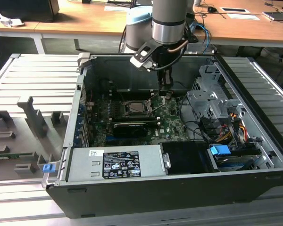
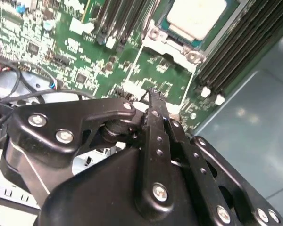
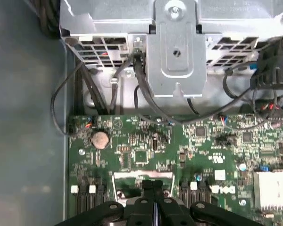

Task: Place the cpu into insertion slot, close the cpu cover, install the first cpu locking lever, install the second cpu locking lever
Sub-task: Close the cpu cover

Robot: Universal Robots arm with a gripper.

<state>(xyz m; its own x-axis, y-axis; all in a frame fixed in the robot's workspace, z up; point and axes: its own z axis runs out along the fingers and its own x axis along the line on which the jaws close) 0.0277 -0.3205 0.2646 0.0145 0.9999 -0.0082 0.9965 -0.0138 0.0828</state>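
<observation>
The cpu (image 2: 194,18) shows its silvery top, lying in the insertion slot (image 1: 137,108) on the green motherboard (image 1: 167,123). The cpu cover (image 2: 175,38) is a thin metal frame tilted open off the chip, toward my gripper. My gripper (image 1: 166,93) hangs low over the board, just off the slot toward the exterior view's right. Its black fingers (image 2: 153,117) are pressed together, with nothing visible between them. In the first wrist view the gripper (image 3: 153,184) points down at the board beside a round coin cell (image 3: 100,139). A thin lever (image 1: 159,105) slants up from the slot toward the fingertips; whether they touch is unclear.
The open computer case (image 1: 179,197) walls in the board. A black graphics card (image 1: 129,127) lies in front of the slot, and memory slots (image 2: 236,52) run beside it. A metal drive cage (image 1: 212,101) with cables (image 1: 226,129) stands at the exterior view's right, and the power supply (image 1: 115,162) at the front.
</observation>
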